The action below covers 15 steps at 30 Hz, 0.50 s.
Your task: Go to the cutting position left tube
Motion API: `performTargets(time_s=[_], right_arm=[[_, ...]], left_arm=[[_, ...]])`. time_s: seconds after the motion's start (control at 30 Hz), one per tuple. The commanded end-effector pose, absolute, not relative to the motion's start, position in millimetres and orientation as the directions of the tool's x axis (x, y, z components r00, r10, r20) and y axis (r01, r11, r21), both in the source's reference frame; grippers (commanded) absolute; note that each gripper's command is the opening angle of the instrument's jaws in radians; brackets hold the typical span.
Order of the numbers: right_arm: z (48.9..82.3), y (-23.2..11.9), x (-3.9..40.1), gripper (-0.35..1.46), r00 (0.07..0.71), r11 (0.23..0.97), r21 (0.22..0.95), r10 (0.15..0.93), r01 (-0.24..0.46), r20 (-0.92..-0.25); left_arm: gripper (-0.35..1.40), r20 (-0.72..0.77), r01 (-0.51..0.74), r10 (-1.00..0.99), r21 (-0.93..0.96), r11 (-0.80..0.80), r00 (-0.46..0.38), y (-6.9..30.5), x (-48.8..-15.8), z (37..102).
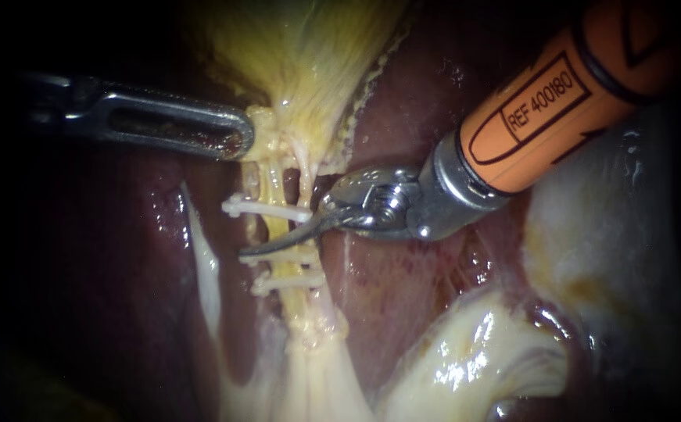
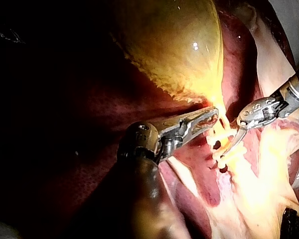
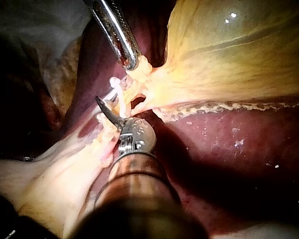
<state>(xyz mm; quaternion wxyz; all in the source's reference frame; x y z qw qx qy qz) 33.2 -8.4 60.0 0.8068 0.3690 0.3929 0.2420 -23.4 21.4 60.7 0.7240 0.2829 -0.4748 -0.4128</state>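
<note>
Two tubes (image 1: 276, 199) partly hidden under right instrument (image 1: 277, 241)

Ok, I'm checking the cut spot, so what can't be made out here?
1. Endoscope view: the stretch of the left tube under the right instrument, whose tip lies across it.
2. Endoscope view: the left instrument is shut on the gallbladder; its far jaw hides behind the near one, and its shaft is lost in darkness.
3. Left wrist view: the clips, washed out by glare.
4. Right wrist view: tissue under the right instrument's own shaft.

Right instrument (image 3: 104, 107) amid white clips (image 3: 113, 81)
</note>
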Motion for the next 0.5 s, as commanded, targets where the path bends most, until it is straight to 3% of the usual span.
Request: performTargets(time_s=[0.03,0.5], right_arm=[[59.9,-8.4,33.1,1.16,0.574,0.611,0.785,0.680,-0.100,-0.456],[58.2,-8.2,27.2,1.19,0.582,0.608,0.791,0.670,-0.074,-0.460]], left_arm=[[-0.35,0.454,0.329,-0.866,0.802,0.499,0.208,21.4,-23.4,60.7],[-0.35,0.453,0.324,-0.866,0.804,0.499,0.211,21.5,-22.5,60.4]])
